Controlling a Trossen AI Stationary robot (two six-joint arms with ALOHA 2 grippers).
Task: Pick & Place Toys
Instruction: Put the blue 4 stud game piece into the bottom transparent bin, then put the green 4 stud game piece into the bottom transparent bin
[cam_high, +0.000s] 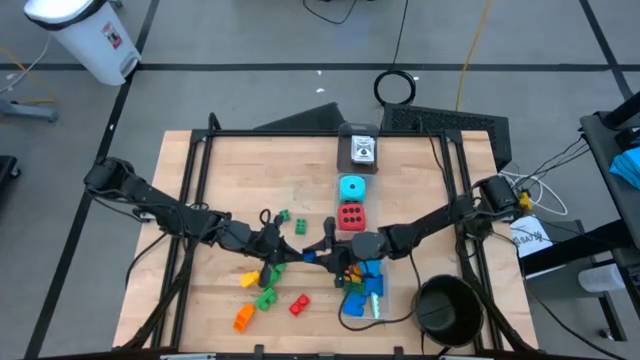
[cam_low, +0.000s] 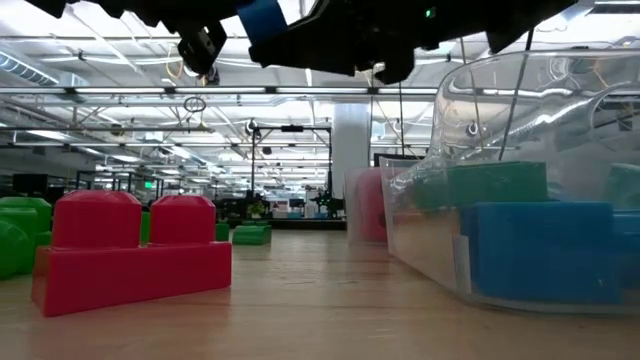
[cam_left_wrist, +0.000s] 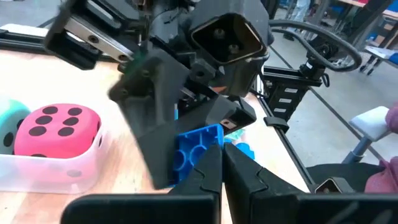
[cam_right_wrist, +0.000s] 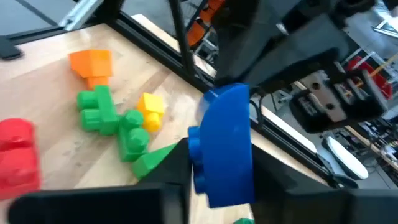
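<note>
The right end effector (cam_right_wrist: 217, 168) pinches a blue brick (cam_right_wrist: 227, 146) while the closed left end effector (cam_left_wrist: 221, 165) also holds its edge.

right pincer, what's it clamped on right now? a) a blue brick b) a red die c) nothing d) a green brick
a: the right wrist view shows the right pincer shut on a blue brick, and the left wrist view shows that brick too.
</note>
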